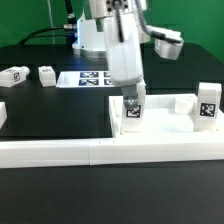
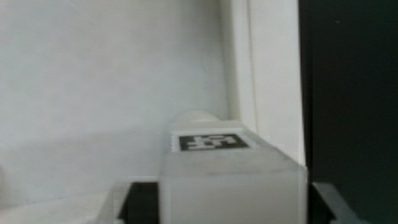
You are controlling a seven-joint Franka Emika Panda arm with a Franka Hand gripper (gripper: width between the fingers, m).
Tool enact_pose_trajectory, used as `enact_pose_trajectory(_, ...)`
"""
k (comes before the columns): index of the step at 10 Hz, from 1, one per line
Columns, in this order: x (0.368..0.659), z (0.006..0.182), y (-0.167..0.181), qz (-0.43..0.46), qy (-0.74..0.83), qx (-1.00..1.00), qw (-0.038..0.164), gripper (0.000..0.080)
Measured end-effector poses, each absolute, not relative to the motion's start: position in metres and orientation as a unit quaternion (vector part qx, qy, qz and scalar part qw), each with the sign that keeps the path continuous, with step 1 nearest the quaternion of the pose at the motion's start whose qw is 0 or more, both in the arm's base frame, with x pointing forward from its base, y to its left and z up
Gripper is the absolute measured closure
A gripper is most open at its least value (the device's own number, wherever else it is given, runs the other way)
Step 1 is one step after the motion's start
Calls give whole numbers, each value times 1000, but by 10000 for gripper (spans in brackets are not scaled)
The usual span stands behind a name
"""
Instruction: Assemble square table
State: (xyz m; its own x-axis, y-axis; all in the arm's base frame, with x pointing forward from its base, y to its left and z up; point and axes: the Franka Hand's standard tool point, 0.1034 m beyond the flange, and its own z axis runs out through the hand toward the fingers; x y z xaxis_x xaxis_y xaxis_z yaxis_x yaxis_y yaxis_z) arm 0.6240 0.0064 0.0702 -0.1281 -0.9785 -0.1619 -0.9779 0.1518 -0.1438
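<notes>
The square table's white slab (image 1: 165,125) lies flat on the black table, behind the front border bar. A short white leg (image 1: 133,112) with a black-and-white tag stands upright at the slab's corner on the exterior view's left. My gripper (image 1: 130,98) comes down from above and is shut on this leg. In the wrist view the leg (image 2: 215,165) fills the space between my fingers (image 2: 139,200), with the slab (image 2: 107,80) and its edge beyond it. Another tagged leg (image 1: 207,103) stands on the slab at the exterior view's right.
Long white border bars (image 1: 100,152) run along the front. Two loose tagged legs (image 1: 15,76) (image 1: 46,74) lie at the back on the exterior view's left. The marker board (image 1: 93,78) lies behind the arm. The robot's base (image 1: 95,35) stands at the back.
</notes>
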Motion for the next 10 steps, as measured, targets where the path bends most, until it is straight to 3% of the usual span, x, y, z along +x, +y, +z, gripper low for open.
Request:
enact_pose_trajectory(1,624,70,8,-1,753,-649,109,427)
enact_pose_trajectory(2,624,70,7,-3,740,-664,109,290)
enact_pose_trajectory(3,624,70,7,-5,729,-676,106,290)
enact_pose_trajectory(4,624,68,9,-21,656,-749,94,180)
enact_pose_trajectory(10,625,68,9,-52,418,-904,75,151)
